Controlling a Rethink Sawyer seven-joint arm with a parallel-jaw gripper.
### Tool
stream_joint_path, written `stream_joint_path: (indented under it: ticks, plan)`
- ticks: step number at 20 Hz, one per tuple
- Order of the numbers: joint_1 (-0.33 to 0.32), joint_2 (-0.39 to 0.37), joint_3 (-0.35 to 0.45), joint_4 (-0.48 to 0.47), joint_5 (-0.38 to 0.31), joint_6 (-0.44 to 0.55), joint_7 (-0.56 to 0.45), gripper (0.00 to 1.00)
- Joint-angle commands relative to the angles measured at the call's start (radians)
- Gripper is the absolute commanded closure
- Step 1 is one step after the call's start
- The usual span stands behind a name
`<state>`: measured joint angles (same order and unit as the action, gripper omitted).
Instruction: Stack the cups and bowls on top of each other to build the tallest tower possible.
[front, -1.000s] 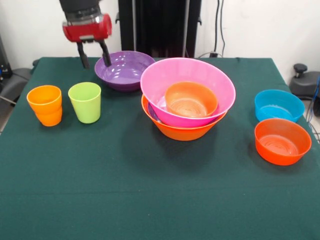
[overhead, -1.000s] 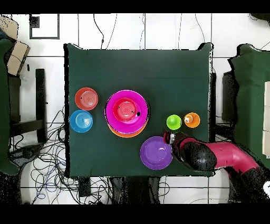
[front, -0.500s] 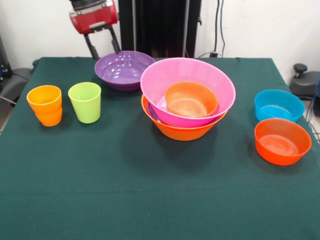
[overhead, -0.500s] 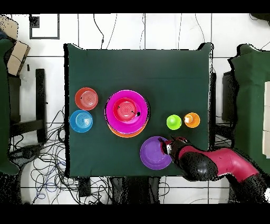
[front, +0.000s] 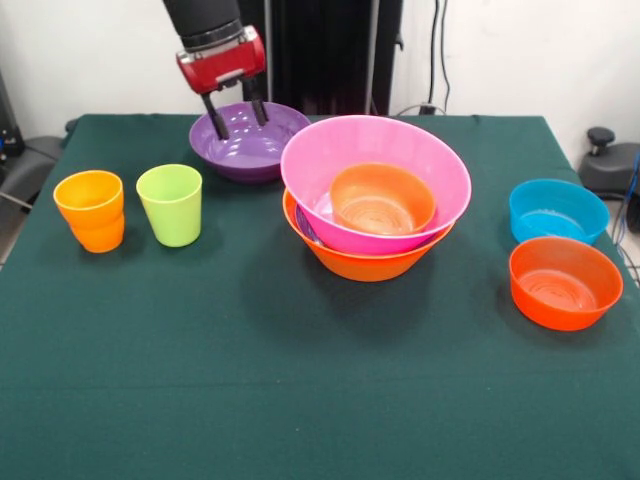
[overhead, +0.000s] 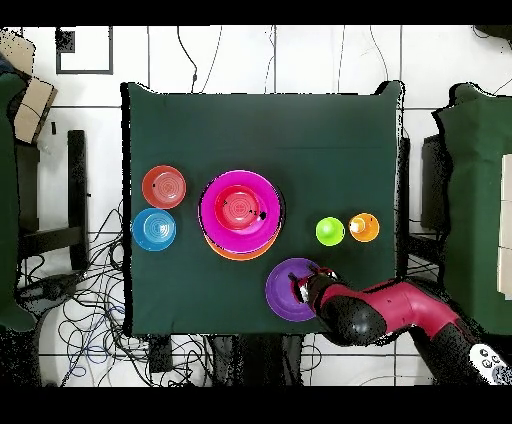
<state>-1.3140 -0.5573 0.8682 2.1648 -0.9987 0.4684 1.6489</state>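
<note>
1. The table (front: 200, 380), covered in dark green cloth, carries everything.
2. The tower (front: 376, 225) stands near the middle: a pink bowl (front: 400, 140) nested in a yellow-orange bowl (front: 360, 262), with a small red-orange bowl (front: 382, 200) inside the pink one.
3. The purple bowl (front: 245, 155) sits behind the tower's left side; the gripper (front: 238, 113) hangs over it, jaws open, tips inside the bowl's mouth.
4. A second red-orange bowl (front: 565, 282) and the blue bowl (front: 557, 210) sit just beside each other at the right.
5. The lime green cup (front: 170, 205) and orange cup (front: 90, 210) stand upright at the left, near each other.
</note>
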Motion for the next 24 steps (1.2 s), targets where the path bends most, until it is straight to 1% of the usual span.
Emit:
stream_joint_path:
  ticks: [1, 3, 6, 7, 11, 13, 14, 15, 19, 22, 24]
  plan:
    - [0.063, 0.016, -0.163, -0.02, -0.157, -0.092, 0.081, 0.0]
    - [0.041, 0.022, -0.162, -0.014, -0.138, -0.091, 0.051, 0.0]
    - [0.02, -0.002, -0.146, 0.012, -0.088, -0.075, 0.021, 0.0]
    - [0.016, -0.021, -0.137, 0.024, -0.068, -0.07, 0.016, 0.0]
    - [0.022, -0.049, -0.136, 0.032, -0.033, -0.044, 0.02, 0.0]
    - [0.011, -0.089, -0.114, 0.054, 0.005, -0.026, 0.01, 0.0]
    - [0.007, -0.09, -0.11, 0.054, 0.014, -0.022, 0.003, 0.0]
    - [0.005, -0.081, -0.112, 0.05, 0.016, -0.022, -0.001, 0.0]
    - [0.023, -0.046, -0.152, 0.022, -0.02, -0.053, 0.017, 0.0]
    - [0.028, -0.044, -0.161, 0.009, -0.009, -0.045, 0.02, 0.0]
    - [0.043, -0.054, -0.17, 0.002, -0.005, -0.052, 0.042, 0.0]
